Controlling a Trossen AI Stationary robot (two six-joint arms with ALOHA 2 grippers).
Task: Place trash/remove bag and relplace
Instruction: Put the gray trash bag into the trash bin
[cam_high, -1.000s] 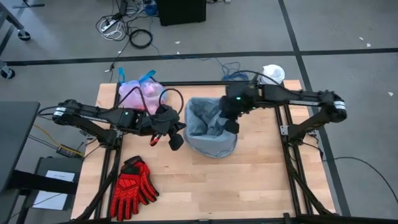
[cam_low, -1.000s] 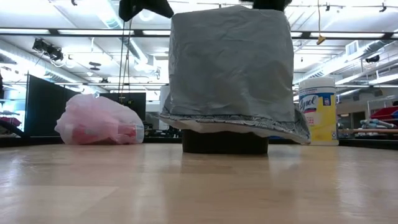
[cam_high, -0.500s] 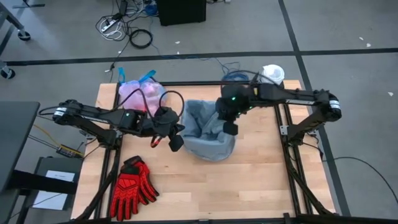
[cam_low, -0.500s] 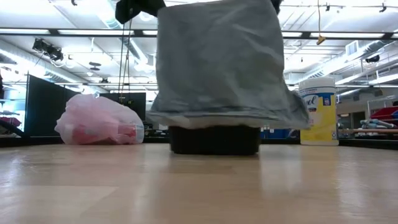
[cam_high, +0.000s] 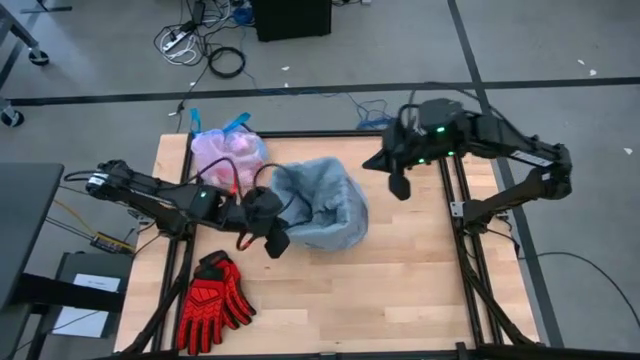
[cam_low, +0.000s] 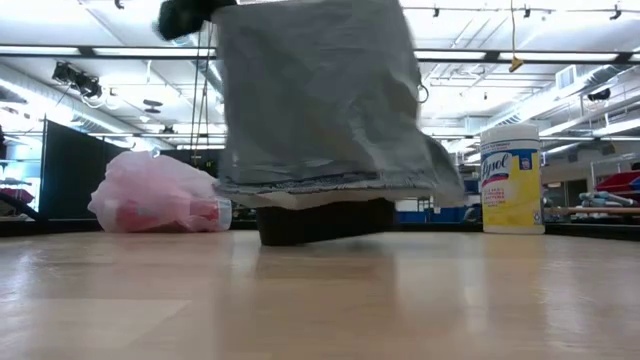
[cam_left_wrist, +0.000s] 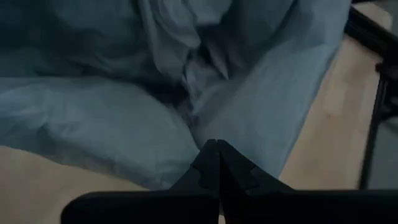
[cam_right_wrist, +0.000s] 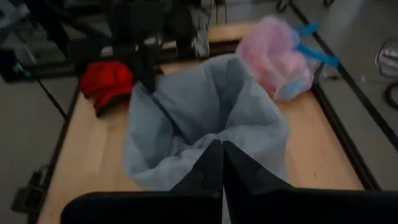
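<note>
The left gripper (cam_high: 277, 240) is pinched shut on the rim of the grey-blue liner (cam_high: 322, 205), which drapes over the tilted bin (cam_low: 322, 220) mid-table. The right gripper (cam_high: 399, 186) hangs closed and empty above the far right side. The tied pink bag (cam_high: 227, 153) sits at the far left corner. Fitting the replacement looks nearly finished; next, the left gripper needs to let go.
</note>
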